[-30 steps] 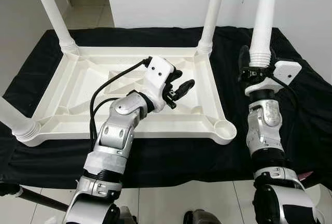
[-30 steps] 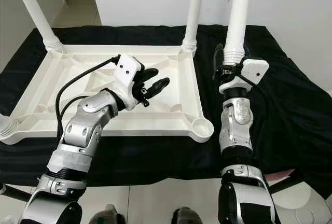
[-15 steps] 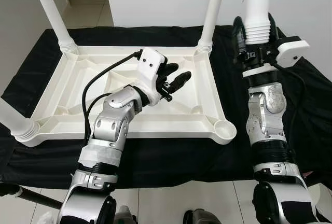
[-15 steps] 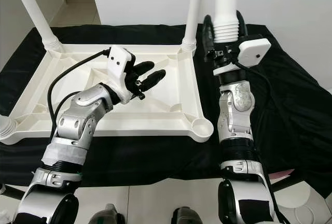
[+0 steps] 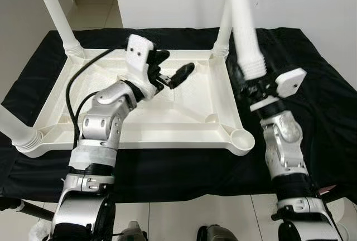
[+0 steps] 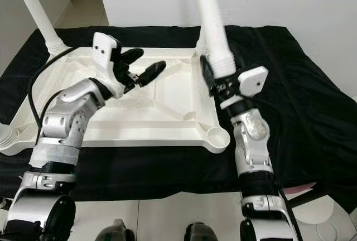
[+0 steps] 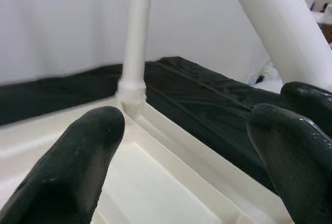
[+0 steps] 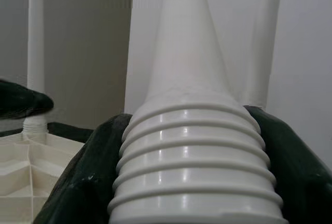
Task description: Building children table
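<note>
I see the white plastic table top [image 5: 139,115] lying upside down on a black cloth [image 5: 329,101] that covers the work surface. Three legs stand screwed into its corners: far left leg [image 5: 56,12], far right leg [image 5: 223,29], near left leg [image 5: 14,126]. The near right corner socket [image 5: 243,138] is an open round cup with nothing in it.

My right gripper [image 5: 252,82] is clamped on the threaded end of the fourth table leg [image 5: 241,18]. The leg tilts up and toward the left, its threaded collar sitting between the black fingers [image 8: 78,182], as I see close up in the right wrist view. The gripper is above the table top's right rim, near the far right leg and well away from the open socket.

My left gripper [image 5: 170,71] hovers over the far middle of the underside, fingers spread and grasping nothing. In the left wrist view it points toward the far right leg.
</note>
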Motion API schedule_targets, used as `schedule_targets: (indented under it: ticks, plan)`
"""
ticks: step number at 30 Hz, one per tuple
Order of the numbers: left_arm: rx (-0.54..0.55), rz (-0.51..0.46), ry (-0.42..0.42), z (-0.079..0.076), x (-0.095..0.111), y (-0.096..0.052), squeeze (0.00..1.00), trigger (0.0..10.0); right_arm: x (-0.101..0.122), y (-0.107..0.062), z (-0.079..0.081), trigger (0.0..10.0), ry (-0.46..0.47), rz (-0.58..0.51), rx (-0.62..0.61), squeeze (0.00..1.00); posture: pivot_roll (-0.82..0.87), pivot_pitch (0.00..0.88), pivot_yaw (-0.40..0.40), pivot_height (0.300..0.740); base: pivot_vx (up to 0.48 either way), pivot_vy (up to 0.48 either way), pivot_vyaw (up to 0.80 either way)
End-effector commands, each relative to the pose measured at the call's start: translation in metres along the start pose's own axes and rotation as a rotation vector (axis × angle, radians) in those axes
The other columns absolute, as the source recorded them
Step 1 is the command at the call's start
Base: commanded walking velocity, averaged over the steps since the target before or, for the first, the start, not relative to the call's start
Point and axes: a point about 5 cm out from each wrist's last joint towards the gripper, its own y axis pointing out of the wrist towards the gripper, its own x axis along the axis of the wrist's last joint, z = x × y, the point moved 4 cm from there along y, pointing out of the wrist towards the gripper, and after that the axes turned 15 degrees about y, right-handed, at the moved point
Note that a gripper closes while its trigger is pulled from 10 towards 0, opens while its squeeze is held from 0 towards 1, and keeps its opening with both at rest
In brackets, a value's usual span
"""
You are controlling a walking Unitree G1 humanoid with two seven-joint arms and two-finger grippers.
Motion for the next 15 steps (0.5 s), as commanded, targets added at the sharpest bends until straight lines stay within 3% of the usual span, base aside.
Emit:
schedule_targets:
  ticks: [1,4,6,8,9,11,15]
  plan:
    - [-0.017,0.03,-0.051,-0.003,-0.005,0.002,0.0,10.0,0.004,0.001,0.004,10.0,0.008,-0.017,0.022,0.0,0.04,0.0,0.019,0.74,0.0,0.0,0.0]
    - [-0.07,0.108,-0.13,-0.012,-0.015,0.005,0.0,10.0,0.0,-0.001,0.009,10.0,0.018,0.003,0.033,0.0,0.04,0.0,0.014,0.74,0.0,0.0,0.0]
    - [-0.07,0.108,-0.13,-0.012,-0.015,0.005,0.0,10.0,0.0,-0.001,0.009,10.0,0.018,0.003,0.033,0.0,0.04,0.0,0.014,0.74,0.0,0.0,0.0]
    - [-0.125,0.131,-0.25,-0.02,-0.017,0.008,0.0,10.0,-0.005,-0.003,0.015,10.0,0.026,0.025,0.051,0.0,0.04,0.0,0.014,0.74,0.0,0.0,0.0]
    - [-0.125,0.131,-0.25,-0.02,-0.017,0.008,0.0,10.0,-0.005,-0.003,0.015,10.0,0.026,0.025,0.051,0.0,0.04,0.0,0.014,0.74,0.0,0.0,0.0]
    - [-0.138,0.112,-0.353,-0.021,-0.012,0.013,0.0,10.0,-0.008,-0.002,0.021,10.0,0.034,0.038,0.068,0.0,0.04,0.0,0.013,0.74,0.0,0.0,0.0]
    - [-0.134,0.104,-0.39,-0.02,-0.01,0.015,0.0,10.0,-0.009,-0.001,0.023,10.0,0.037,0.042,0.076,0.0,0.04,0.0,0.014,0.74,0.0,0.0,0.0]
